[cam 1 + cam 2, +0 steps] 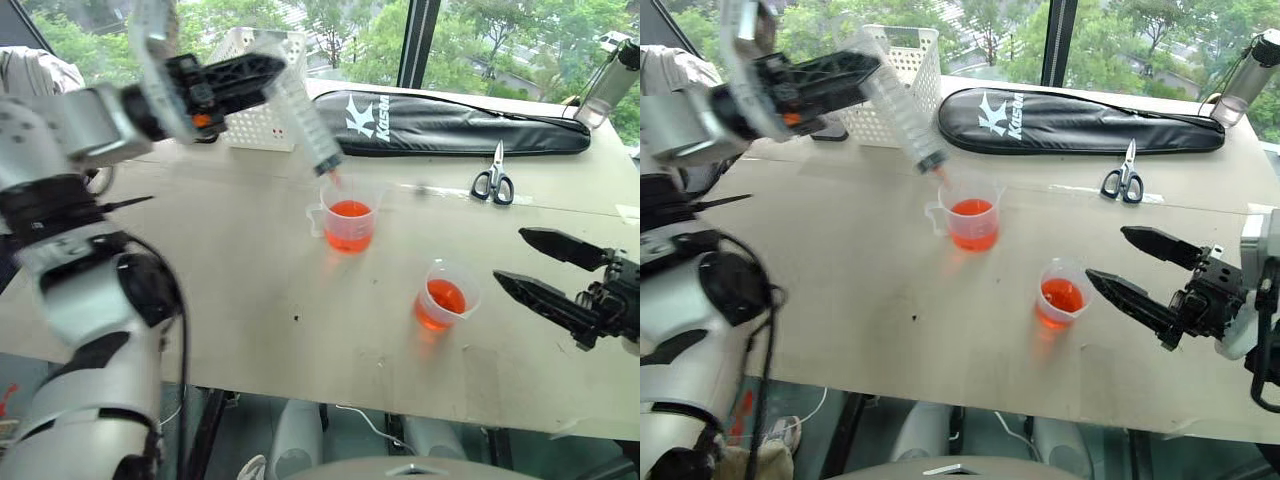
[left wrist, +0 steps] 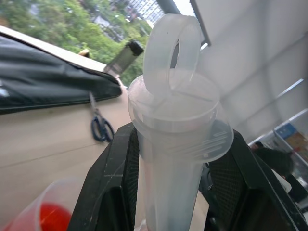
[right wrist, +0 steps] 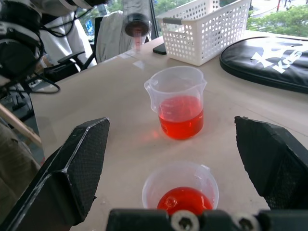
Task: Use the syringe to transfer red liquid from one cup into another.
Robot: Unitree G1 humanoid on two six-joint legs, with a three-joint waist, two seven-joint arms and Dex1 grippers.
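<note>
My left gripper is shut on the clear syringe, black fingers clamping the barrel just under its flange. The syringe is tilted, and its narrow tip, tinted red, hangs high above the table, clear of the taller handled cup. That cup stands mid-table, about a third full of red liquid. The shorter handleless cup stands nearer, to its right, with red liquid in its bottom. My right gripper is open and empty, a little to the right of the short cup.
At the back of the table stand a white perforated basket and a long black racket bag. Scissors lie in front of the bag, behind the short cup. A bottle stands at the far right corner.
</note>
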